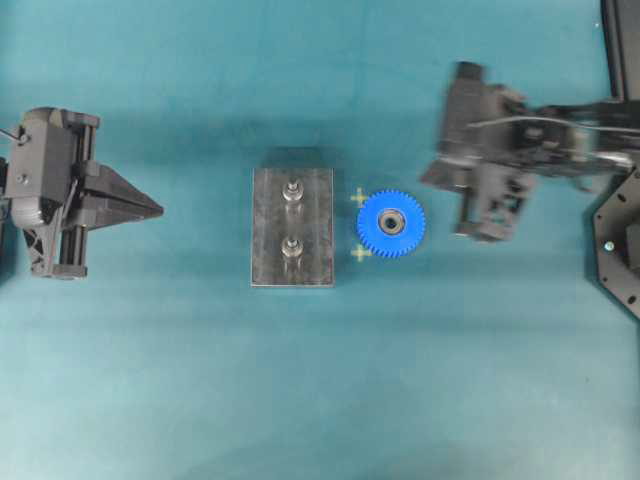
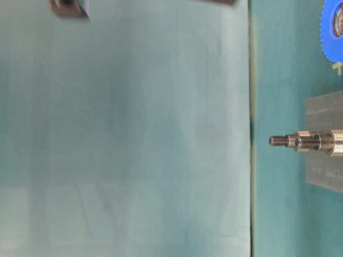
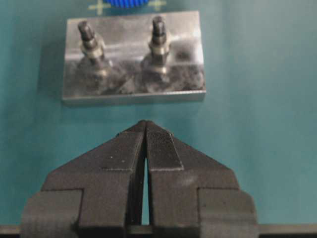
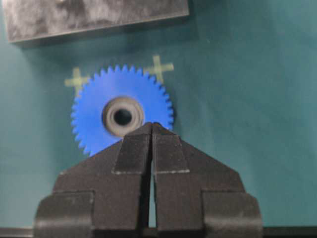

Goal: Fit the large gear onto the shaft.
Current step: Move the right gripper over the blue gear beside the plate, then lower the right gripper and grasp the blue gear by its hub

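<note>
Seen from the right wrist camera, the right gripper (image 4: 151,126) fills the foreground with its jaws pressed together and nothing between them, its tips just short of the large gear (image 4: 122,111). The gear lies flat on the teal table (image 4: 247,124), between two pale yellow cross marks (image 4: 158,67), with the edge of the grey plate (image 4: 94,15) just beyond it. The left wrist camera shows the left gripper (image 3: 145,124) likewise closed and empty, its tips pointing at the plate (image 3: 133,89), apart from its near edge. Two upright silvery pegs stand side by side on that plate: the shaft (image 3: 158,37) and its twin (image 3: 89,39). Beyond the plate, a sliver of the blue gear shows at the top edge. From overhead, the plate (image 1: 292,228) sits mid-table, the gear (image 1: 391,223) just beside its right edge, not touching, and both arms stand well apart.
</note>
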You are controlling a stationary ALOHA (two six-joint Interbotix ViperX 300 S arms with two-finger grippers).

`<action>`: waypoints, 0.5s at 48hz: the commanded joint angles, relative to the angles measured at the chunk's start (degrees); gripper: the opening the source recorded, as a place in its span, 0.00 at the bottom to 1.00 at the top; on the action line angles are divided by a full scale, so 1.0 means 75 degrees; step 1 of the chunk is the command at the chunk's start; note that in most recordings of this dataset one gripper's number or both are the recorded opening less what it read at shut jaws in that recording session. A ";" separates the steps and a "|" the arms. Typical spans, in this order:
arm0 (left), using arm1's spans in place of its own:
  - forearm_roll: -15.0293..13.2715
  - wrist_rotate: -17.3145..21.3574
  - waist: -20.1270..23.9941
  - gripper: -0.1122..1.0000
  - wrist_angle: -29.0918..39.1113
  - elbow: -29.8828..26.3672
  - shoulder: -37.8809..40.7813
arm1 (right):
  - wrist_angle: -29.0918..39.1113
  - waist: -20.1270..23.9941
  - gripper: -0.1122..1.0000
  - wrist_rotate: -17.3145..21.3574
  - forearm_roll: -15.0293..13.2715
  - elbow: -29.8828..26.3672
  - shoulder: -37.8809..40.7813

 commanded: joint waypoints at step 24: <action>0.0023 -0.0012 0.0000 0.10 -0.0117 -0.0258 0.0188 | 0.0879 0.0012 0.87 -0.0059 -0.0035 -0.0926 0.2109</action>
